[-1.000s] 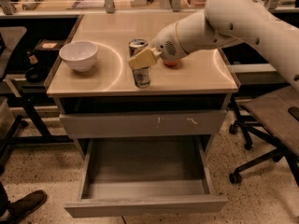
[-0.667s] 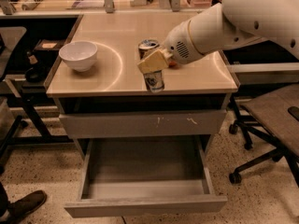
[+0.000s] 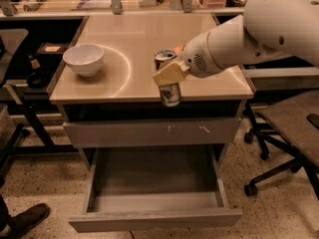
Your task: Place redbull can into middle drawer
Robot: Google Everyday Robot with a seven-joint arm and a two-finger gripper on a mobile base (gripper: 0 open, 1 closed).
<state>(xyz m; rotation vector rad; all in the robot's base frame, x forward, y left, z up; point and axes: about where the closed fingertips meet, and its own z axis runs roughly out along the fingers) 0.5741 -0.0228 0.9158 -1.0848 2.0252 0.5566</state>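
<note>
My gripper (image 3: 168, 77) is shut on the redbull can (image 3: 170, 95), a slim silver-and-dark can with a shiny top. It holds the can upright over the front edge of the tan tabletop (image 3: 124, 44), with the can's lower end hanging in front of that edge. A tan finger (image 3: 169, 72) covers the can's middle. The middle drawer (image 3: 154, 221) is pulled open below, a wide shallow grey box with a bare grey floor. It lies below and in front of the can.
A closed grey drawer front with white scratch marks (image 3: 149, 132) sits between tabletop and open drawer. A white bowl (image 3: 83, 59) stands at the table's left. An office chair (image 3: 294, 128) is on the right. A shoe (image 3: 27, 217) is at bottom left.
My gripper has carried the can right and forward, from the middle of the tabletop to its front edge. The drawer and bowl have not moved.
</note>
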